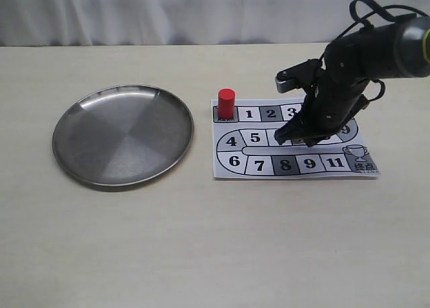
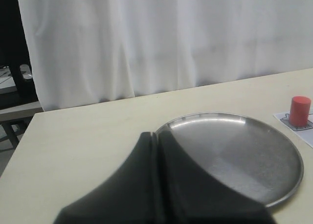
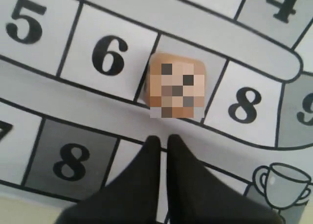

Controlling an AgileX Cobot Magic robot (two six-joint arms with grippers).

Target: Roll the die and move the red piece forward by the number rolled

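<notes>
die [image 3: 176,84], a pale beige cube, pips blurred, perhaps dark, sits near the pressed-together right gripper [image 3: 163,138].

The exterior camera looks down at a slant on the whole tabletop [image 1: 201,254], facing the curtain [image 1: 168,12] behind it. The left wrist camera sits low and looks along the surface to that curtain. It shares the plate [image 2: 244,155] and the red piece [image 2: 300,110] with the exterior view. The right wrist camera hangs very near above the game board [image 3: 230,53], facing almost straight down. Its squares 6 and 8 appear in the exterior view too.
</notes>
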